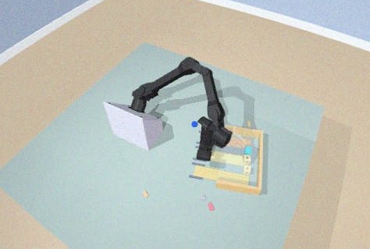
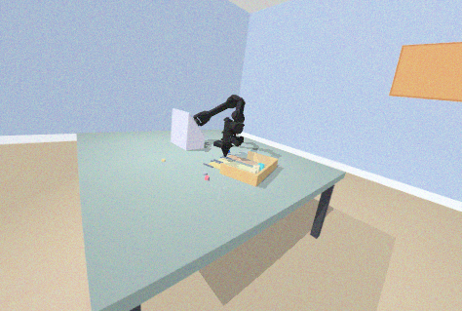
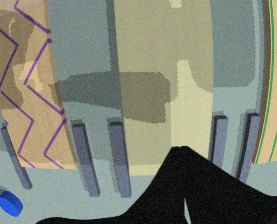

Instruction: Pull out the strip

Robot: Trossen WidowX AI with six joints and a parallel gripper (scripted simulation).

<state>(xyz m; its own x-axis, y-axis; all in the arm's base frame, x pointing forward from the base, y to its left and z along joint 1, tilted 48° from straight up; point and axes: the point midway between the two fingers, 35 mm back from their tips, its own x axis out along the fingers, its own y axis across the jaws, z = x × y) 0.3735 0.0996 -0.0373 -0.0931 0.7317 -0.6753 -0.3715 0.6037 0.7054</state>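
My gripper [image 1: 203,158] [image 2: 225,155] [image 3: 178,153] is shut and empty, pointing down over the outer end of the plain pale-yellow strip [image 1: 230,159] [image 3: 146,45]. The zigzag strip [image 1: 239,141] [image 3: 34,100] lies to one side and the green-striped strip [image 1: 222,173] [image 3: 276,100] to the other. Two pale cubes with dark marks, one [image 1: 247,159] by the plain strip's far end and another [image 1: 247,169] beside it, stand near a cyan cube [image 1: 248,150] [image 2: 261,166]. The marks are too blurred to read. The wrist view does not show the cubes.
A wooden wall [image 1: 260,162] [image 2: 239,175] encloses the strips' far ends. Grey rails [image 1: 196,176] [image 3: 120,160] flank their outer ends. A blue disc [image 1: 194,124] [image 3: 10,203] lies near the gripper. A red block [image 1: 211,206] [image 2: 207,177], an orange block [image 1: 145,193] and a white wedge-shaped box [image 1: 129,127] stand farther off.
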